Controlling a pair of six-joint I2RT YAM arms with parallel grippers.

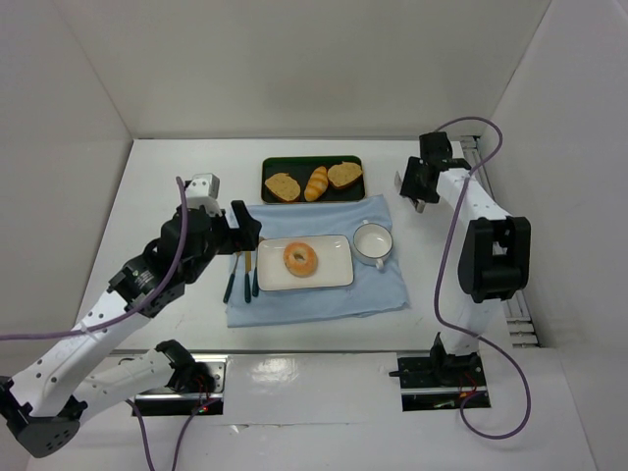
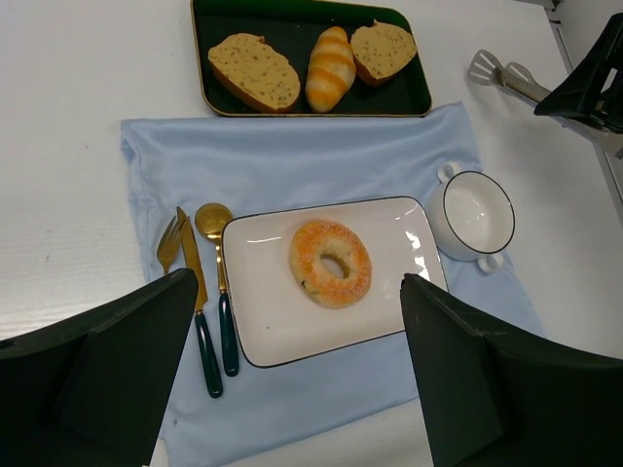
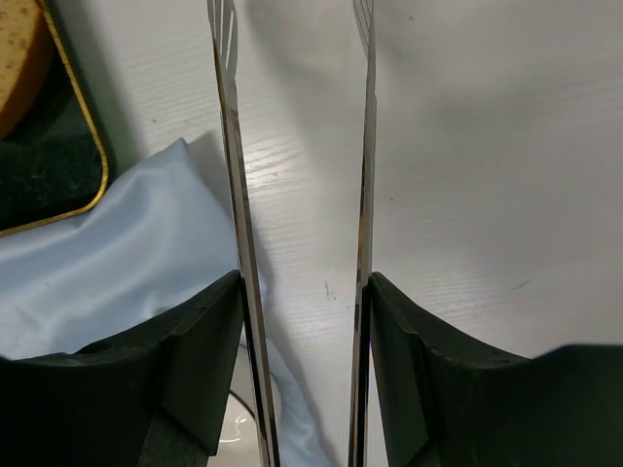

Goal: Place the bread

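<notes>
The bread point(image 1: 300, 259), a golden-orange ring bun point(image 2: 331, 263), lies flat near the middle of a white rectangular plate point(image 1: 334, 273) point(image 2: 265, 316). My left gripper point(image 1: 245, 228) point(image 2: 297, 292) hovers above the plate's back-left corner, open, with nothing between its fingers. At the far right of the table my right gripper point(image 1: 417, 191) point(image 3: 304, 282) is shut on metal tongs point(image 3: 226, 146) point(image 2: 501, 76). The two tong arms run along the insides of its fingers, and nothing sits between their tips.
A dark green tray point(image 1: 270, 167) point(image 2: 292, 17) at the back holds two toast slices point(image 2: 255, 71) and a long golden roll point(image 2: 331, 68). A blue cloth point(image 2: 292, 156) lies under the plate, a white bowl point(image 2: 474, 214) and a fork, knife and spoon point(image 2: 195, 292).
</notes>
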